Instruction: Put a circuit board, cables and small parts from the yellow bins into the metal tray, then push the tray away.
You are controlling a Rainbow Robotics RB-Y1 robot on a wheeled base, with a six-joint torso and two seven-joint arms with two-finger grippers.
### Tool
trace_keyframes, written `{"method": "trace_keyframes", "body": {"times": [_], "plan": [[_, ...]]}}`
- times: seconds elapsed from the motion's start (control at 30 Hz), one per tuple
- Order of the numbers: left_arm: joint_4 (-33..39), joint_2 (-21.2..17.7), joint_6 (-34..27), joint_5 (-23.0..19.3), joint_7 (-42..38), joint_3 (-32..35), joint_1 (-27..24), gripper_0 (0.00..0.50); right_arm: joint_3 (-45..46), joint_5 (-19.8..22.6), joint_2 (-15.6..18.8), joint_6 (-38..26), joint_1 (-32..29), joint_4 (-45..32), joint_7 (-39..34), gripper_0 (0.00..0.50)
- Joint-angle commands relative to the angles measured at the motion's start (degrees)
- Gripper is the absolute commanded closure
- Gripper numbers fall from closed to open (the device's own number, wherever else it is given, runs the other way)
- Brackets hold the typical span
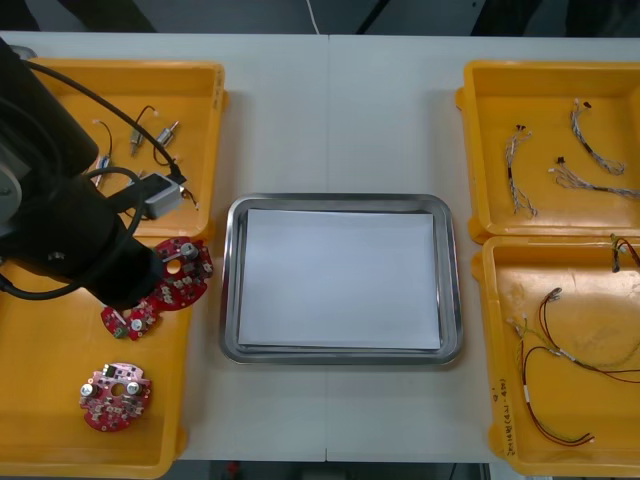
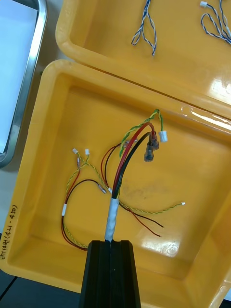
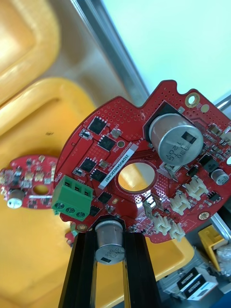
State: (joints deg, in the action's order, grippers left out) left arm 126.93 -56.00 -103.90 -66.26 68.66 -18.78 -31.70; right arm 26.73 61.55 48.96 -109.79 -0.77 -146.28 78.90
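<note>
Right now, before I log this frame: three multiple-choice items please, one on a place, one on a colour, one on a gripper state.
1. Which yellow bin holds the small metal parts? A) far left B) near left C) far right
2. What colour is the terminal block on the circuit board in the left gripper? A) blue B) green C) white
3. The right gripper is: A) open B) shut on nothing C) shut on a cable bundle

Key: 1A, they lie in the far left yellow bin; 2B, it shows green against the red board; 3C, the taped wires rise from between its closed fingers.
</note>
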Motion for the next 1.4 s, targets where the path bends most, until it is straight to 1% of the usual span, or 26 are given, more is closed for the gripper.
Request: {"method": "trace_keyframes", "body": {"times": [0.03,0.13,0.33,0.53,0.6,0.7,0.9,1.0,1.2,1.27,1.4], "plan": [[1.0,4.3,1.3,3.2,-3.4,-5.4,-6.0,0.498,-1.1,1.0,1.0,-0.2,-1.0,-1.5,2.9,0.5],[0.2,5.8,2.3,4.6,-3.8,-8.1,-7.4,0.499,-1.1,1.4,1.0,-0.2,-1.0,-1.9,3.3,0.5],[-2.7,9.8,4.8,8.9,-4.9,-15.1,-10.6,0.498,-1.8,2.0,1.0,-0.2,-0.5,-2.8,4.1,0.5],[-5.6,12.5,7.6,12.2,-5.6,-20.2,-12.2,0.498,-2.6,2.5,1.0,-0.2,0.1,-3.3,4.6,0.5],[-6.9,13.2,9.3,13.3,-6.0,-22.1,-12.4,0.498,-3.4,2.7,1.0,-0.2,0.7,-3.2,4.8,0.5],[-7.7,13.5,11.3,14.8,-6.3,-23.9,-12.6,0.499,-4.4,2.7,1.1,-0.2,1.6,-3.2,4.7,0.5],[-10.4,14.1,14.3,15.4,-6.3,-26.6,-12.8,0.498,-5.3,3.0,1.1,-0.2,2.5,-3.2,4.8,0.5],[-13.3,14.3,18.1,17.0,-6.5,-29.8,-13.1,0.498,-6.2,3.4,1.8,-0.2,3.3,-3.2,4.8,0.5],[-16.1,14.6,22.0,17.8,-6.6,-32.8,-13.3,0.5,-6.5,4.2,2.5,-0.2,3.8,-3.2,4.8,0.5],[-16.5,14.6,22.6,18.3,-6.7,-33.7,-13.4,0.499,-6.5,4.4,2.5,-0.2,3.9,-3.2,4.8,0.5],[-16.5,14.4,23.5,20.8,-7.2,-35.9,-13.4,0.497,-6.6,4.5,2.6,-0.2,4.2,-3.2,4.9,0.5]]}}
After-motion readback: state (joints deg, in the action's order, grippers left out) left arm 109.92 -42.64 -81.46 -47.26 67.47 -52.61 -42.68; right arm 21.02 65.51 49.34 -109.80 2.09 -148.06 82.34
